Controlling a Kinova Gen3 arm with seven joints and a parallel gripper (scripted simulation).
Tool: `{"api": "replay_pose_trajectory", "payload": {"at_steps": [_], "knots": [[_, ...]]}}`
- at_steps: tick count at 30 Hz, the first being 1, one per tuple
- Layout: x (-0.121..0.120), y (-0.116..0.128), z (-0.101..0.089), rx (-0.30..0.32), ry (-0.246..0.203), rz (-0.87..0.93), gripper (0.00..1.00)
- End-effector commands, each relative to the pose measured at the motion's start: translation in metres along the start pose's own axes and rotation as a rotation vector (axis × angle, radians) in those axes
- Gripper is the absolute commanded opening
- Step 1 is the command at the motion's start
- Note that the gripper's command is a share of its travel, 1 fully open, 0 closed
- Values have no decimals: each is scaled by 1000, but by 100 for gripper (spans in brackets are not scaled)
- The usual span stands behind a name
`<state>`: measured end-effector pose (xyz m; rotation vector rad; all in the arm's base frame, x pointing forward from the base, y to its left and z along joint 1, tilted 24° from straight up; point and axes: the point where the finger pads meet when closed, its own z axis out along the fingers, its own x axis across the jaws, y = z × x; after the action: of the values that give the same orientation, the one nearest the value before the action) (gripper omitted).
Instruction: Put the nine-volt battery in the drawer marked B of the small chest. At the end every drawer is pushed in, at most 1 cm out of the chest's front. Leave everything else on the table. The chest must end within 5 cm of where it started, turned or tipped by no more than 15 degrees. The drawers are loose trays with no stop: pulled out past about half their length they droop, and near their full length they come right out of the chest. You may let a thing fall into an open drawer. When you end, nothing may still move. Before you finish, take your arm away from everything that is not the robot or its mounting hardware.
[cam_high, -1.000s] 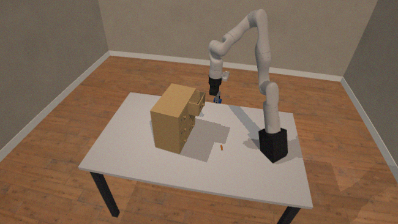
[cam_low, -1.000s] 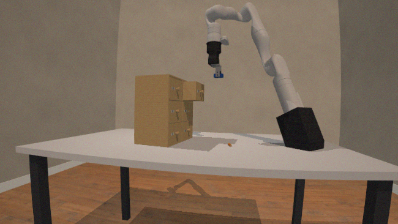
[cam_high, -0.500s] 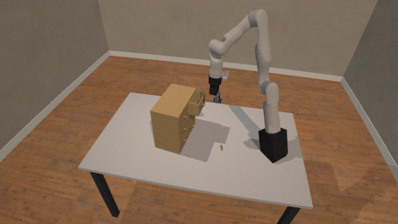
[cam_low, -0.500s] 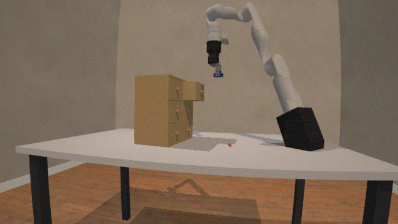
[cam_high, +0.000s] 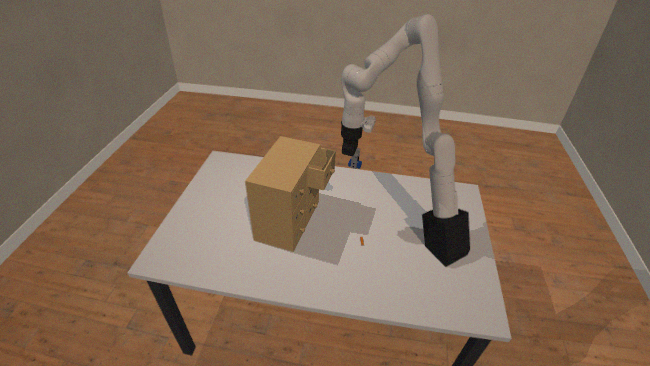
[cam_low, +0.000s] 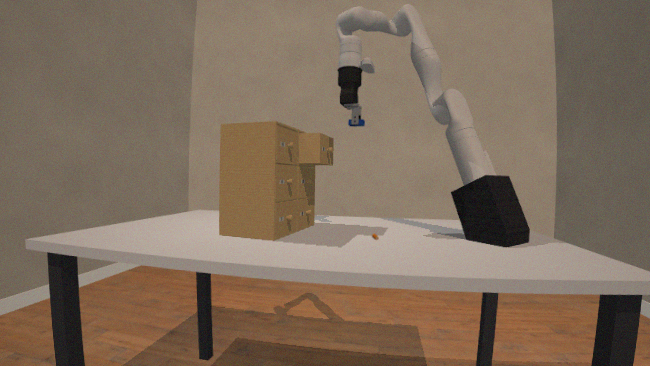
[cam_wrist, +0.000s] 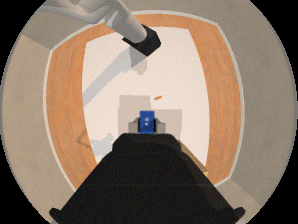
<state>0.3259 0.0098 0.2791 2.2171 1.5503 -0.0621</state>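
Your end effector (cam_low: 355, 119): clamped on the nine-volt battery (cam_low: 356, 122), high above the white surface (cam_high: 240, 260); wood floor (cam_high: 100, 165) and beige walls (cam_high: 280, 40) around.

A high camera overlooks my whole white rectangular tabletop (cam_high: 280, 280); another watches low from its near edge; my wrist camera looks straight down.

I see chest (cam_high: 272, 200): pale wood look, matt, smooth faces, small light knobs. Table (cam_high: 240, 280): white top, flat matt finish; legs dark, dull. Arm (cam_high: 431, 80): white plastic-looking shell, slight sheen at joints. Base block (cam_high: 452, 250): black, matt. Gripper (cam_low: 355, 114): black housing, dull. Battery (cam_low: 356, 122): blue, smooth. Floor (cam_high: 100, 320): brown planks, visible grain.
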Motion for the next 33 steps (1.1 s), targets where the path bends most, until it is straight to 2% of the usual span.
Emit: {"api": "replay_pose_trajectory", "payload": {"at_steps": [1,22,33], "knots": [[0,0,-1,-8,2,-2,51],[0,-1,-1,-104,2,-1,51],[0,-2,0,-204,2,-1,51]]}}
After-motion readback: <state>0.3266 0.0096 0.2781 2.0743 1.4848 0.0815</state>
